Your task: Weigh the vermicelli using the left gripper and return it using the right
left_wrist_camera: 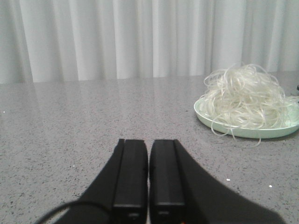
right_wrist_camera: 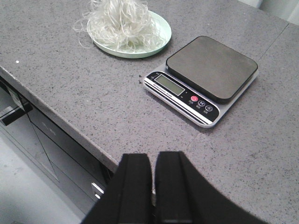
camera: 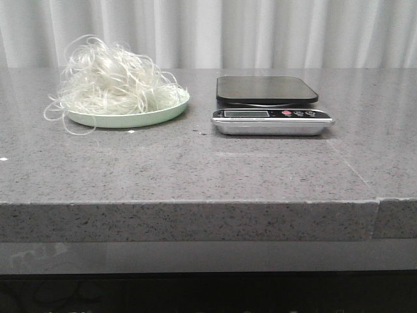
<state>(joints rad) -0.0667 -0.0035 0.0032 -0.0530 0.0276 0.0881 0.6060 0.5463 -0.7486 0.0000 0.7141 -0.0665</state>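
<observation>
Both black blunt-fingered grippers, left [left_wrist_camera: 148,179] and right [right_wrist_camera: 154,186], are seen nearly closed, empty. White fluffy vermicelli [camera: 114,81], upper left, should be pinched centrally and lifted gently.

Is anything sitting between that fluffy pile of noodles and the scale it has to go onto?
Nothing visible. Only bare grey stone countertop lies between the whitish vermicelli nest on its pale green round plate and the black-topped kitchen scale.
</observation>
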